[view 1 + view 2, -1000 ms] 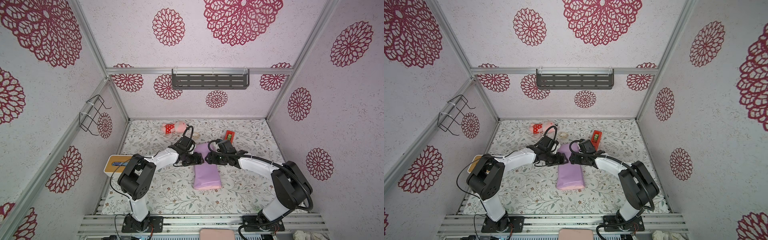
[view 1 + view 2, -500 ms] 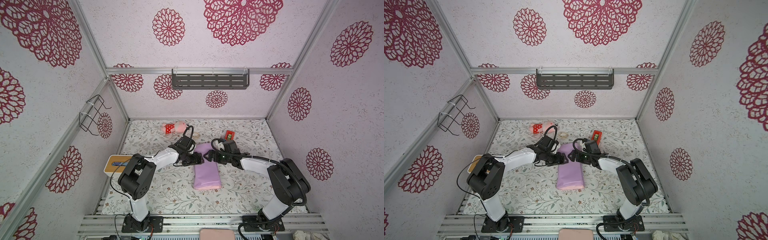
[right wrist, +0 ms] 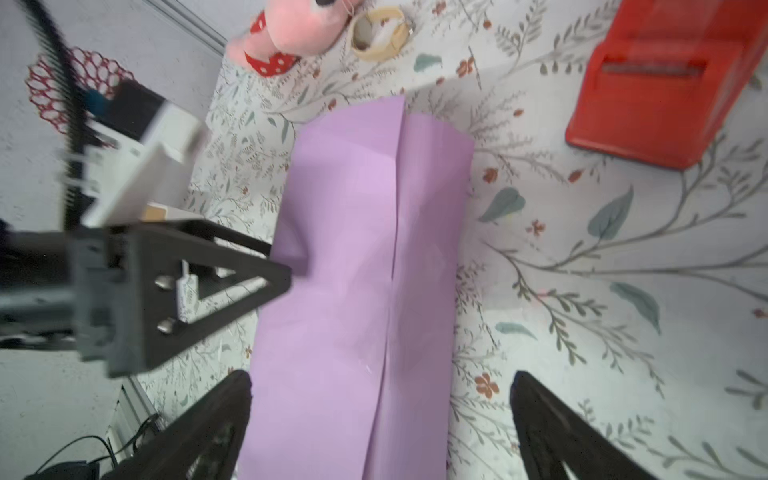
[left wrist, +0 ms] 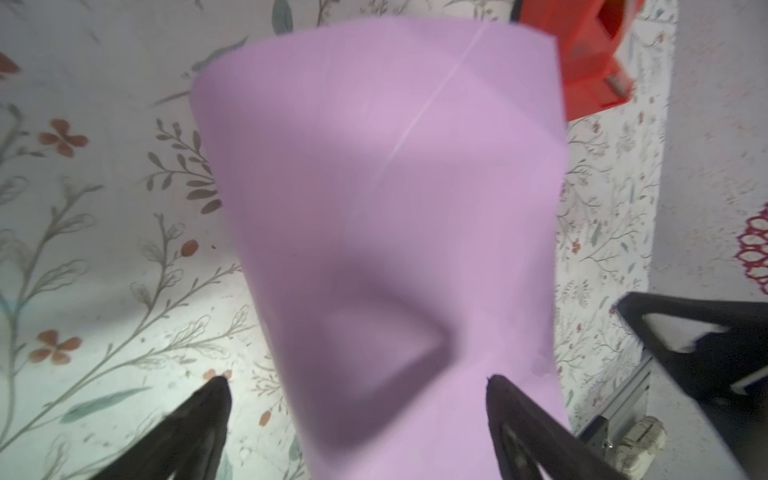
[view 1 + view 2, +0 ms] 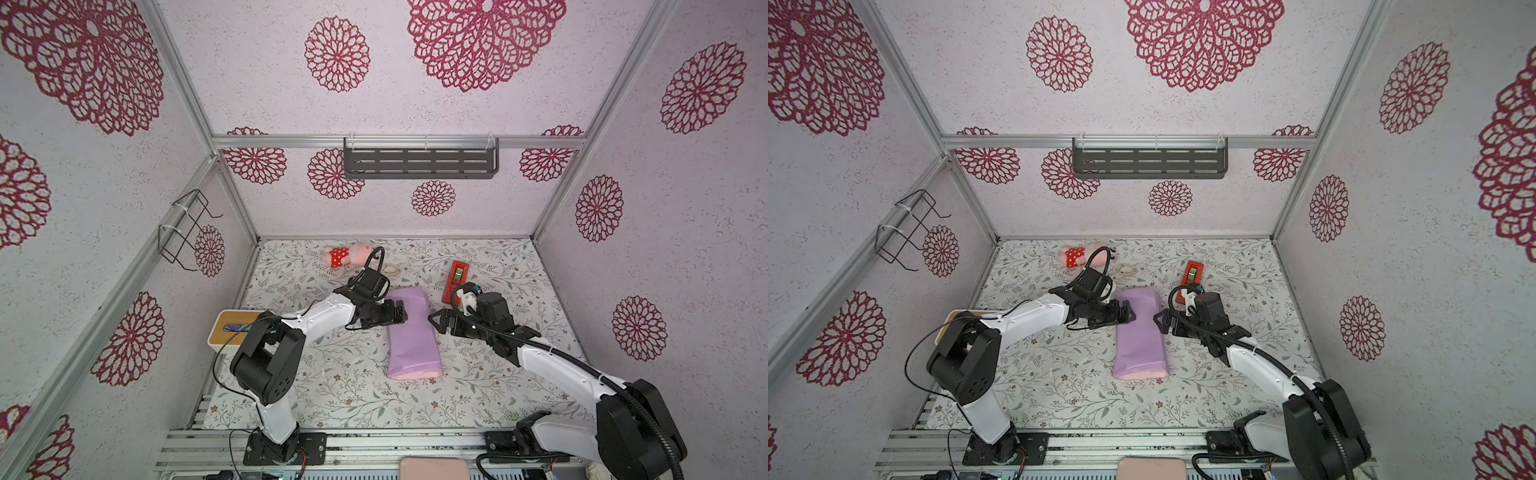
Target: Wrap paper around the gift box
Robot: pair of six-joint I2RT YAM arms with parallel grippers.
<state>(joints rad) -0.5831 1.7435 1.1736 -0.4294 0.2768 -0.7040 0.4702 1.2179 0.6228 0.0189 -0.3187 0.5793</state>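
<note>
paper: the lilac paper (image 5: pixel 411 332) lies mid-worktop as a long flattened tube, running from near edge to far. Its pink inner face shows at the near end, and a lengthwise seam runs along its top (image 3: pixel 395 249).
box: not visible. It is judged to be inside the tube, but where along its length cannot be told.
left pincer: the left pincer (image 5: pixel 397 318) is spread wide and holds nothing. It sits at the tube's left edge in the far half. Neither finger (image 3: pixel 274 270) presses the paper, though the left wrist view shows a dark patch on it.
right pincer: the right pincer (image 5: pixel 436 324) is wide open and empty, just beside the tube's right edge and not touching it.
nearby: a red dispenser (image 5: pixel 457 276) lies behind the right pincer.
risk, seam: nothing pins the overlap and no tape shows on it, so the paper's spring could lift the flap and open the tube.
risk, ends: both ends are open. A sideways shove from either pincer could slide the box along or out, or shift the whole tube.
risk, crush: closing on the hollow part would crease or tear the thin sheet.
change: a second ago the right pincer was against the tube, facing the left one. It has since backed off. The left pincer and the paper have barely moved.
</note>
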